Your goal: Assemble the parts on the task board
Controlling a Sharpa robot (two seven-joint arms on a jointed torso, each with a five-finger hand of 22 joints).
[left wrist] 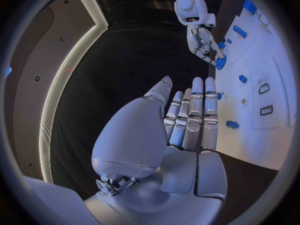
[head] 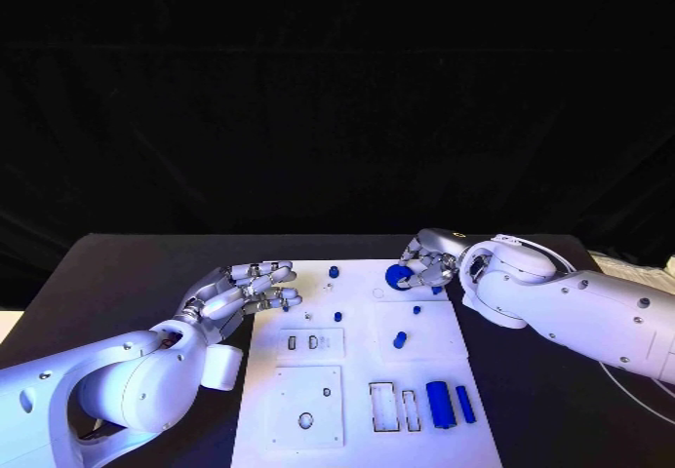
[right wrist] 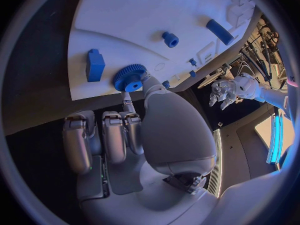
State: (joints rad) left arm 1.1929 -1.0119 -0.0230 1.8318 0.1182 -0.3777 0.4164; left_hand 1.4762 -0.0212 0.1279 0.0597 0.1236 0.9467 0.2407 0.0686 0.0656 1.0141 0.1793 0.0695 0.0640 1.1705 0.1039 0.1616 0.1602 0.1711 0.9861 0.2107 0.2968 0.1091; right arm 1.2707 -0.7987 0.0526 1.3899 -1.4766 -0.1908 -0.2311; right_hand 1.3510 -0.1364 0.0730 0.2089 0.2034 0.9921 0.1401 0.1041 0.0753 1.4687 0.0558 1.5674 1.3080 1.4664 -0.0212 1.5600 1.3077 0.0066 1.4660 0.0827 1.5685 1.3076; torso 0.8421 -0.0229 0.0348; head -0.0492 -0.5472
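Your left hand hovers empty, fingers straight and slightly apart, at the flat white task board left edge. Your right hand pinches a toothed blue gear at the board's far right corner.

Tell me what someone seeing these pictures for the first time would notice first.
Probably the right hand at the far right corner of the white task board, its fingers pinching a blue gear. Next, the left hand, holding nothing, fingers stretched out at the board's left edge. Two blue bars lie side by side near the front right.
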